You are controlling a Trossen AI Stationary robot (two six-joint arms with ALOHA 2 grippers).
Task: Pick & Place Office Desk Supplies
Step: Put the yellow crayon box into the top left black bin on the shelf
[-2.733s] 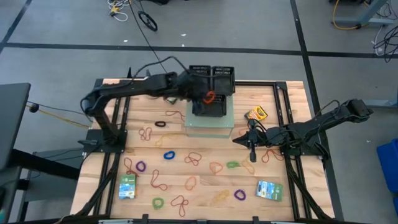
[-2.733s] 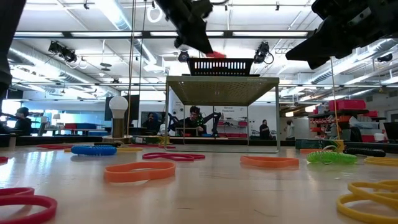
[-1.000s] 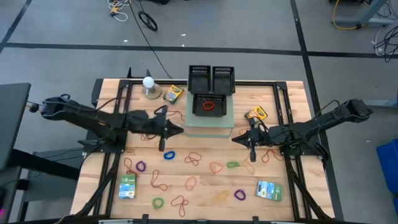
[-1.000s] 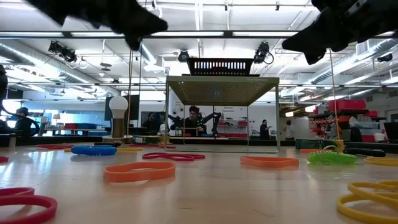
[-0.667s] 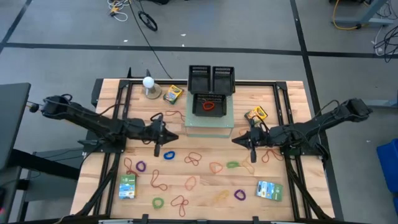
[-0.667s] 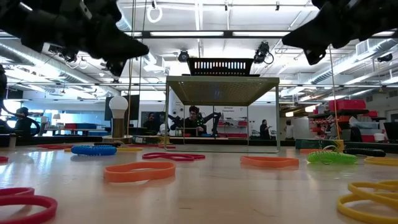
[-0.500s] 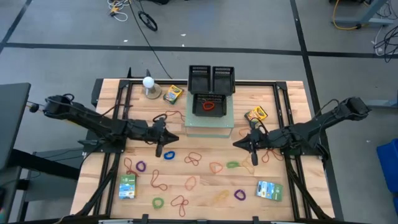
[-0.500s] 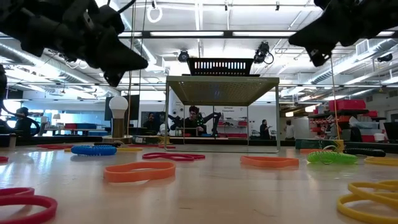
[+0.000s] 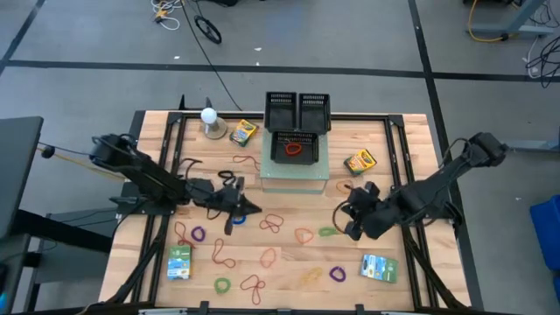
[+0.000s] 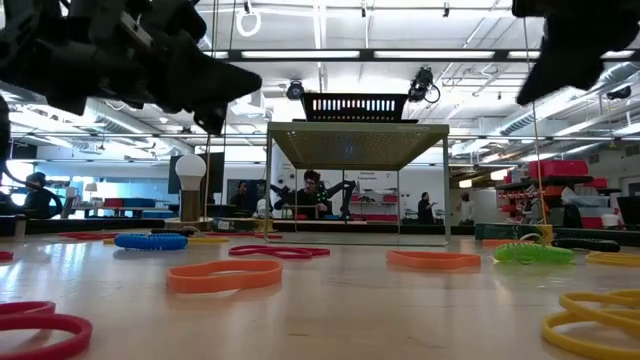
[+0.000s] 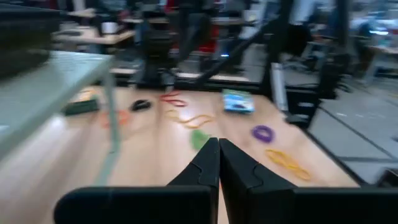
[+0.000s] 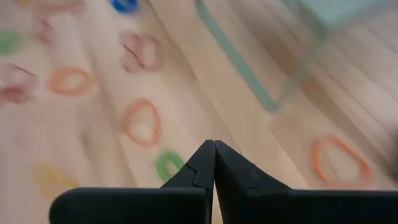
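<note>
I'm logging: black tray (image 9: 297, 147) holding one red rubber band (image 9: 294, 149), beyond my closed, empty left gripper (image 9: 229, 227) and closed, empty right gripper (image 9: 347, 229); loose bands (image 9: 270, 224) lying between.

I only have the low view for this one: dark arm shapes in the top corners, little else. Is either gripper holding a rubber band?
Observer: No. The left wrist view shows the left gripper shut, with nothing between its fingers.
Operator: And the right?
Observer: The right gripper is also shut and empty, with a green rubber band lying on the table just ahead of its tips.
Operator: Anything in the basket? I only see its side.
Observer: From above, the black basket on the glass stand holds one red-orange band.
</note>
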